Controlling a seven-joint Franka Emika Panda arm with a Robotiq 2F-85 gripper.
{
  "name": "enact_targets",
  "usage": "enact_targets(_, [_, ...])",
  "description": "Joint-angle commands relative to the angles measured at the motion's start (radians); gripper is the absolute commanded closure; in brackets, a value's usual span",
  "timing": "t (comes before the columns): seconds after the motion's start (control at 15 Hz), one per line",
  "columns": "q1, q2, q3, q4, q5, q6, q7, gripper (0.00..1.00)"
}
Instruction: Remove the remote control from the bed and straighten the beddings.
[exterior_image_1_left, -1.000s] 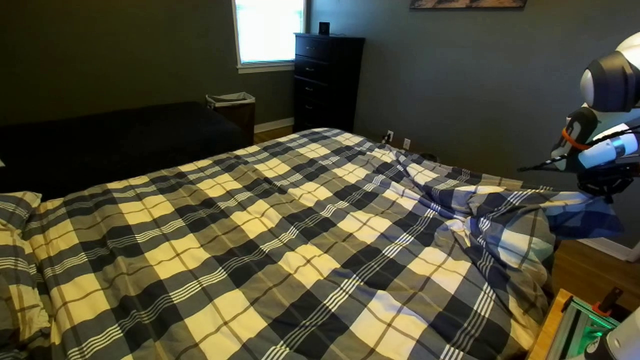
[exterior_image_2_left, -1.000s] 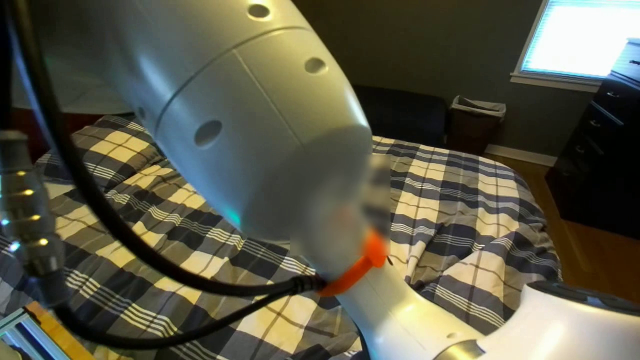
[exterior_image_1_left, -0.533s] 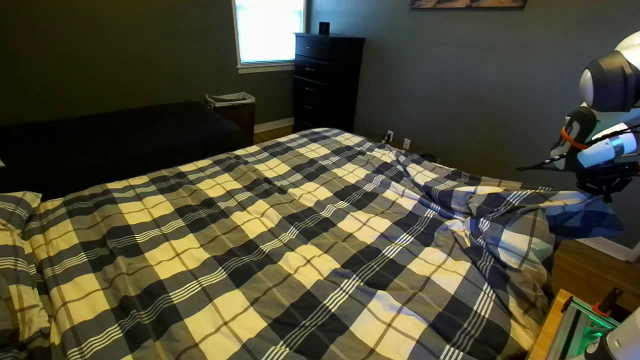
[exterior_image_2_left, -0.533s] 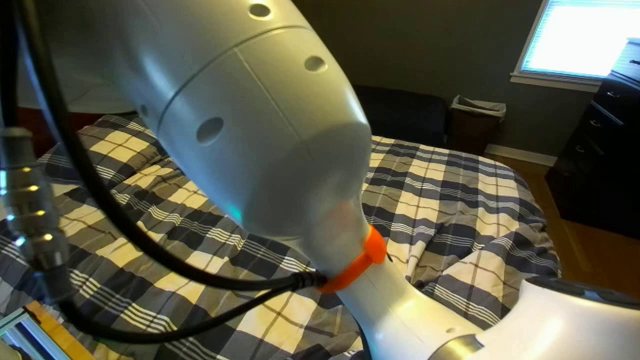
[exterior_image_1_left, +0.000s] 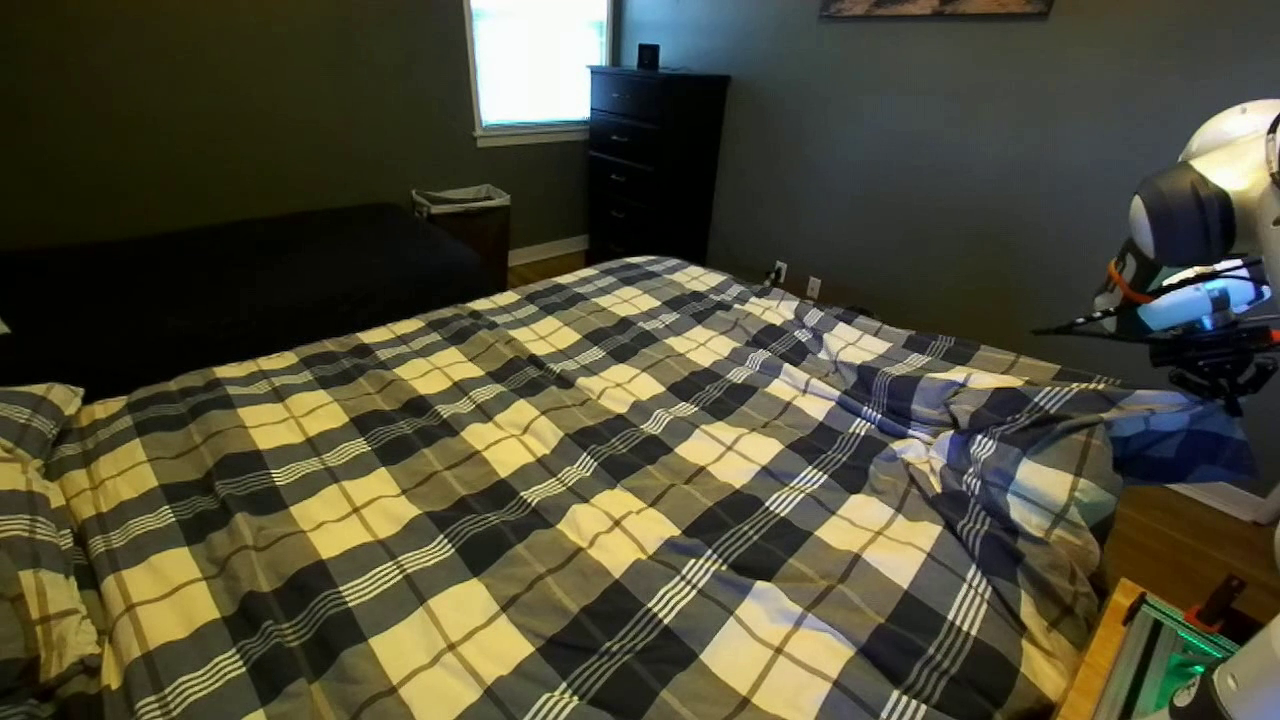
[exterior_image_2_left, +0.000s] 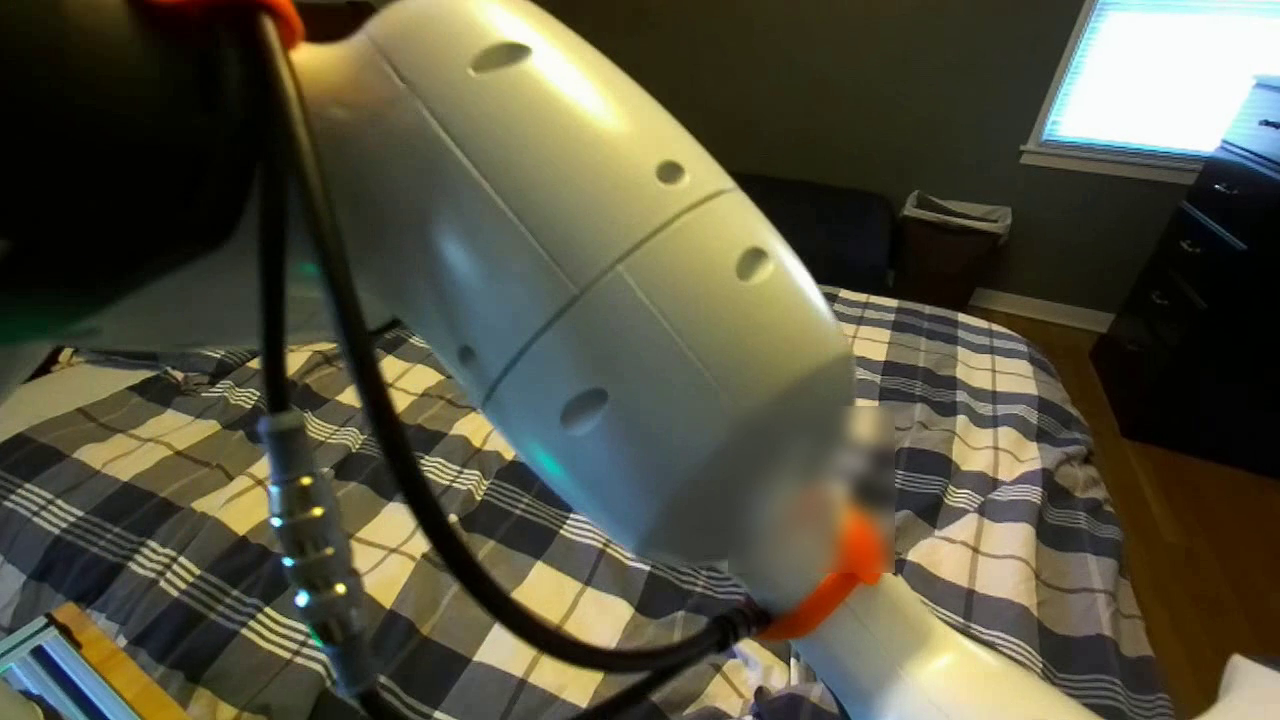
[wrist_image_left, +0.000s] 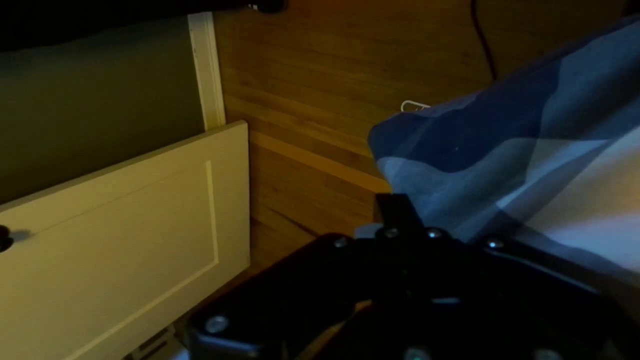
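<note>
Checked beddings have shifted a bit at one corner, with the end effector, which pinches that corner tight. From there they spread back over the bed. The robot arm has turned a little. Wood floor shows below the end effector, and in the wrist view a pale door is on its left.

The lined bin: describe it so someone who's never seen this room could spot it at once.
In both exterior views, start from the big plaid comforter. Past its far edge, look between the low dark couch and the tall black dresser. The bin stands there, right by the couch's end; unlike those dark neighbours, it has a pale liner showing at its rim.
</note>
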Motion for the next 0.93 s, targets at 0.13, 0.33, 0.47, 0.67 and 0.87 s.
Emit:
enact_targets(0.13, [-0.042, 0.171, -0.038, 0.193, -0.03, 0.045, 0.08, 1.0])
enact_targets(0.33, [-0.02, 0.225, -0.075, 0.21, -0.071, 0.182, 0.088, 1.0])
enact_targets(0.47, [-0.012, 0.28, -0.108, 0.233, -0.086, 0.253, 0.101, 1.0])
enact_targets(0.67, [-0.006, 0.372, -0.169, 0.28, -0.083, 0.297, 0.137, 1.0])
enact_targets(0.87, [-0.017, 0.443, -0.215, 0.343, -0.046, 0.282, 0.198, 1.0])
